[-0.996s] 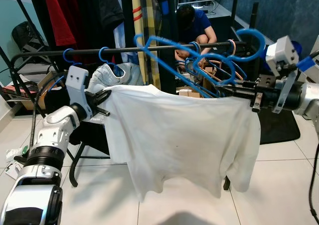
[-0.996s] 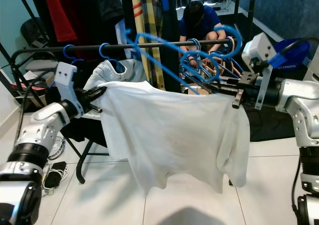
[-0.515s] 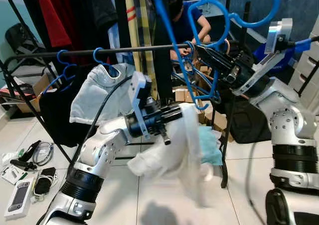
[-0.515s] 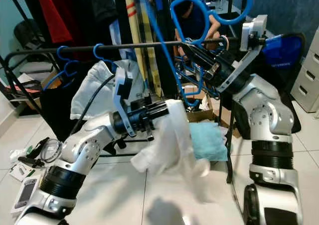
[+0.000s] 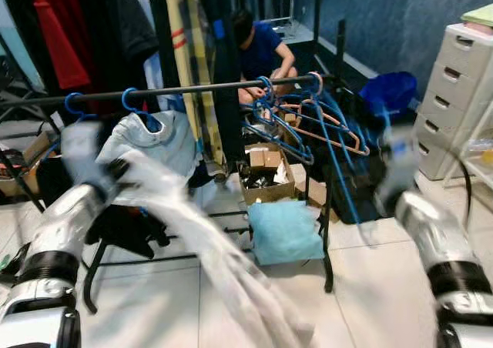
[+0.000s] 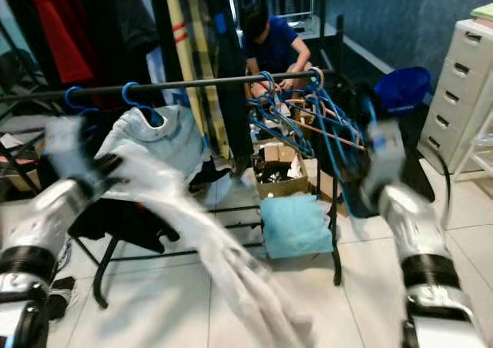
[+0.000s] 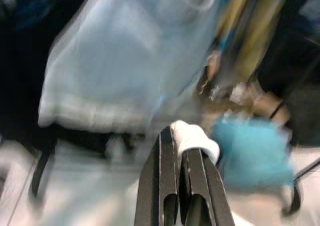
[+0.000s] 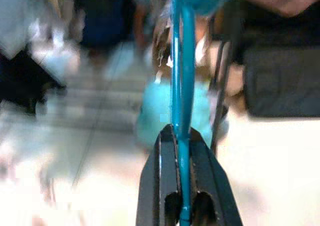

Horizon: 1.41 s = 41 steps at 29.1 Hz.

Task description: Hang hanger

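1. The left gripper (image 7: 182, 136) has its two black fingers pressed close together on a bit of white cloth. The cloth is pinched right at the tips.
2. That cloth is a white shirt (image 5: 223, 267). It streams from the left arm (image 5: 65, 225) down toward the tiled floor (image 5: 370, 286). It is very blurry in the head views (a long pale smear), so its shape is hard to make out.
3. The right gripper (image 8: 182, 136) has its fingers nearly closed on a blue hanger (image 8: 181, 61). The thin blue bar of the hanger runs straight out from between the fingers.
4. In the head views the right arm (image 5: 431, 240) is low on the right side, also blurred. A thin blue line (image 5: 339, 175) runs from the rail down toward that arm. It may be the held hanger, but I cannot tell for sure.
5. A dark rail (image 5: 185, 90) runs across the rack. A bunch of blue hangers (image 5: 285, 121) hangs near its right end.
6. More to the left on the rail, a pale blue top (image 5: 154, 144) hangs on its own blue hanger.
7. A light blue cushion (image 5: 283, 231) lies on the floor under the rack, beside a cardboard box (image 5: 266, 179).
8. Behind the rack a person in a blue shirt (image 5: 262, 48) crouches low.
9. A white set of drawers (image 5: 454, 109) stands at the far right. A blue bin (image 5: 389, 94) sits just beside it.
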Available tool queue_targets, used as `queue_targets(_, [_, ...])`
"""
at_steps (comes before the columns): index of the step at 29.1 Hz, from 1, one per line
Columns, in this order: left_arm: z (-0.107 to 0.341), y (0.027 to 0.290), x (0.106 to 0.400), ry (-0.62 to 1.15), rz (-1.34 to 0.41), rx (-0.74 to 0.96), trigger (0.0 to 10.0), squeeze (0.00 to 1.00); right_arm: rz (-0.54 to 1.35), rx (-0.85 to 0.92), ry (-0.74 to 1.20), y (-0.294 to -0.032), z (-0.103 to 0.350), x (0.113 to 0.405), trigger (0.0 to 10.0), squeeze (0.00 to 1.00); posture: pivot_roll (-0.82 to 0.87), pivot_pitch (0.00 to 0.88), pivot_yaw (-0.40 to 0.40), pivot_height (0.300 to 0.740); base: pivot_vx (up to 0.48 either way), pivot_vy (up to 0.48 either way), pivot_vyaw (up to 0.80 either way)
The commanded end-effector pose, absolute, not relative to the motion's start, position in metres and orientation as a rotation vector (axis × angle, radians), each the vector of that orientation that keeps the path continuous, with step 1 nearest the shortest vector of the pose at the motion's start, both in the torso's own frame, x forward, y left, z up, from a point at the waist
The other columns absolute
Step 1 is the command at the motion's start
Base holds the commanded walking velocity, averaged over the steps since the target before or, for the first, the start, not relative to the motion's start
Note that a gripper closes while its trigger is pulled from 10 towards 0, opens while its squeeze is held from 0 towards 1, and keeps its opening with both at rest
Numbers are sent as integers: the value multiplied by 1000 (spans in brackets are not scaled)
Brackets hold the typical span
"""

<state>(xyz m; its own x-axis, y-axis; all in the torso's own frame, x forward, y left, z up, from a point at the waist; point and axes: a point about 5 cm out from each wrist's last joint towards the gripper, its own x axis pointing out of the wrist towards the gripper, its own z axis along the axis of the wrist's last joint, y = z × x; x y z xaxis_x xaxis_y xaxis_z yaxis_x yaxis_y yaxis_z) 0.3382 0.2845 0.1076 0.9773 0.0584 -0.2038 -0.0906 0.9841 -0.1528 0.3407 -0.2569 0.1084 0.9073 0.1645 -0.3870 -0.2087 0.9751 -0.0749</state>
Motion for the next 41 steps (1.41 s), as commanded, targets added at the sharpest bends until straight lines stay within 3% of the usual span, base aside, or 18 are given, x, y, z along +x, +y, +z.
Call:
queue_targets(1, [71,285,319,354,147,-165,10000,0,221,-157,471,-245,80,332,10000,0,-41,0,65,740,0,0,800])
queue_targets(2, [71,285,319,354,147,-165,10000,0,221,-157,471,-245,80,332,10000,0,-41,0,65,740,0,0,800])
queue_targets(4, [27,266,296,525,174,-218,10000,0,219,-128,639,-233,32,307,10000,0,-23,0,38,740,0,0,800])
queue_targets(11, [-15,231,272,720,165,-203,10000,0,213,-109,765,-219,-5,283,10000,0,-16,0,11,740,0,0,793])
queue_targets(15, [-43,212,248,892,150,-106,10000,0,202,-106,854,-212,-30,260,10000,0,17,0,-13,740,0,0,788])
queue_targets(17, [-43,212,248,892,150,-106,10000,0,202,-106,854,-212,-30,260,10000,0,17,0,-13,740,0,0,788])
queue_targets(19, [-50,199,242,952,58,10,10000,0,193,-130,932,-211,-44,242,10000,0,37,0,1,740,0,0,788])
queue_targets(23, [-52,192,241,972,-16,89,10000,0,205,-191,949,-210,-48,239,10000,0,35,0,3,740,0,0,788])
queue_targets(41, [-49,190,245,948,0,92,10000,0,230,-258,948,-201,-49,241,10000,0,55,0,-32,740,0,0,788])
